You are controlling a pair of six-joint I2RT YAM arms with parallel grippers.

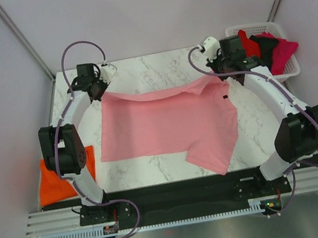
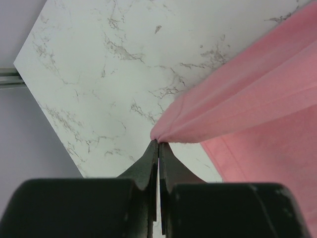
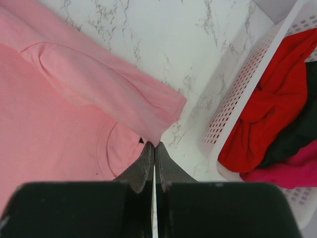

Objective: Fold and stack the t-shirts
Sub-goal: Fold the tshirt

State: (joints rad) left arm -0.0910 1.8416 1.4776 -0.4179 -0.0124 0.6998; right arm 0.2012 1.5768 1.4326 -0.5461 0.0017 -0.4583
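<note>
Two-arm fold, first crease. The pink shirt (image 1: pixel 166 127) lies spread over the middle of the table (image 1: pixel 138 67), neck toward the table's right side and hem toward its left, with one sleeve reaching toward the table's near edge. Your left tool (image 2: pixel 158 144) is clenched on the hem corner nearest the table's far left. Your right tool (image 3: pixel 153 146) is clenched on the far shoulder, just beside the collar. Between the two grips the shirt's far edge hangs in a shallow sag and appears to be lifted off the table. Judge the task as early. An orange shirt (image 1: pixel 52 182) sits at the table's near left corner and seems already folded, so it probably starts the stack. The pink one has no crease finished. A red shirt (image 1: pixel 249 46), a black shirt (image 1: pixel 266 46) and a magenta shirt (image 1: pixel 285 49) wait bundled in the white basket (image 1: pixel 271 25) at the table's far right corner. Your left arm covers part of the orange shirt, so you cannot check how neat its fold is. The bundle could also hide further shirts lower in the basket. How high the sag in the lifted edge clears the table cannot be read from any view.
</note>
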